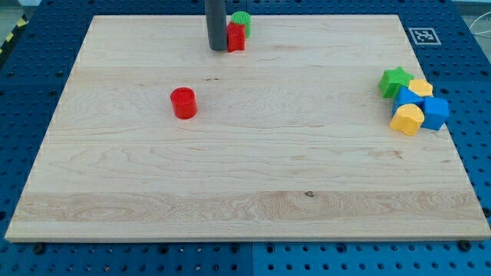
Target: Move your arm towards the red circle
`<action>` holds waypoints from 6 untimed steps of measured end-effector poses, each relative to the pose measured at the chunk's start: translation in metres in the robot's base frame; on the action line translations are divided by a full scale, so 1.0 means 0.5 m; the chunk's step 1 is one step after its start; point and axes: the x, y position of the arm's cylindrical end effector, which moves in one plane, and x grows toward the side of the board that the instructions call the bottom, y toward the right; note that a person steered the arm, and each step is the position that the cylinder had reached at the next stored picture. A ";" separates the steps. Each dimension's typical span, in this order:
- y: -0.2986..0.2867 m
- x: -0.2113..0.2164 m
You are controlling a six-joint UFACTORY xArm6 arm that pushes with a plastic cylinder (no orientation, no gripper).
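Red circle is sitting left of centre on the counter, apart from everything. Up top, my tip is touching a red block fronting a green one; jaws: none fitted. Far right, green star, yellow and blue blocks are clustering.

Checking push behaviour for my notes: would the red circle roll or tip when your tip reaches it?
The red circle stands on its flat end and looks squat, so it will probably slide, not roll or tip. The board looks smooth, so little drag. My tip is up-right of it, apart.
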 end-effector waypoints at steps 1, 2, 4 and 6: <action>-0.028 0.000; -0.167 0.030; -0.253 0.251; -0.056 0.338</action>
